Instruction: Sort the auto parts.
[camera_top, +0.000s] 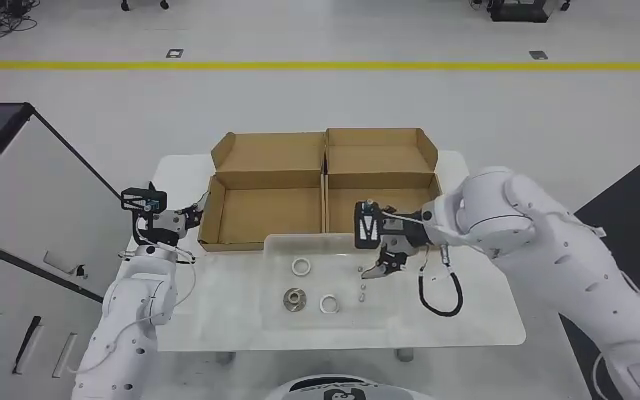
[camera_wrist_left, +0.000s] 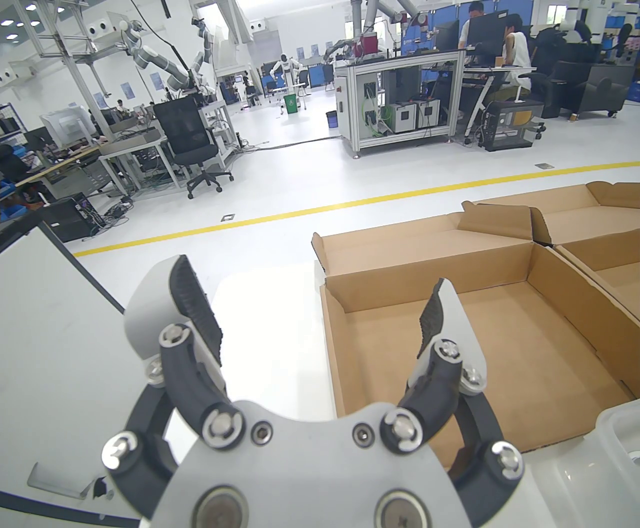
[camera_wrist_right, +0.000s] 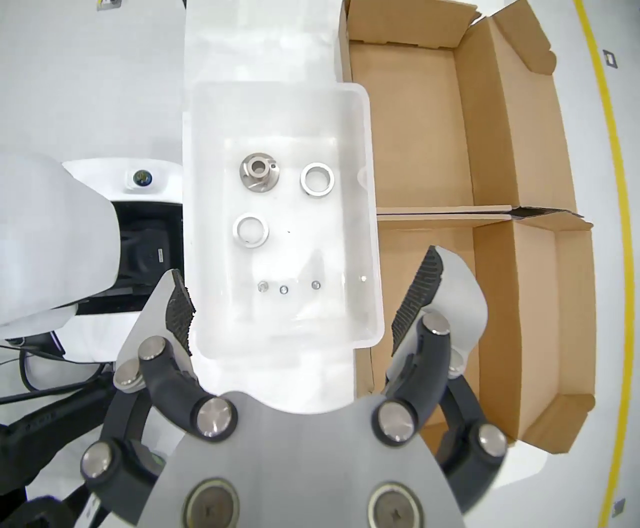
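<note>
Gleaming metal rings (camera_wrist_right: 317, 179) in clear tray (camera_wrist_right: 280, 100)

The left claw (camera_wrist_left: 315, 295) points forward and the right claw (camera_wrist_right: 305, 280) points downward, both with jaws spread wide.

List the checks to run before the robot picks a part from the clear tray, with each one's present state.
1. Right gripper fingers open: ok.
2. Right gripper over the clear tray: ok.
3. Flanged hub, rings and small screws lie apart: ok.
4. Left box and right box empty: ok.
5. Left gripper open, away from the tray: ok.
6. Which box takes which part: cannot tell.
</note>
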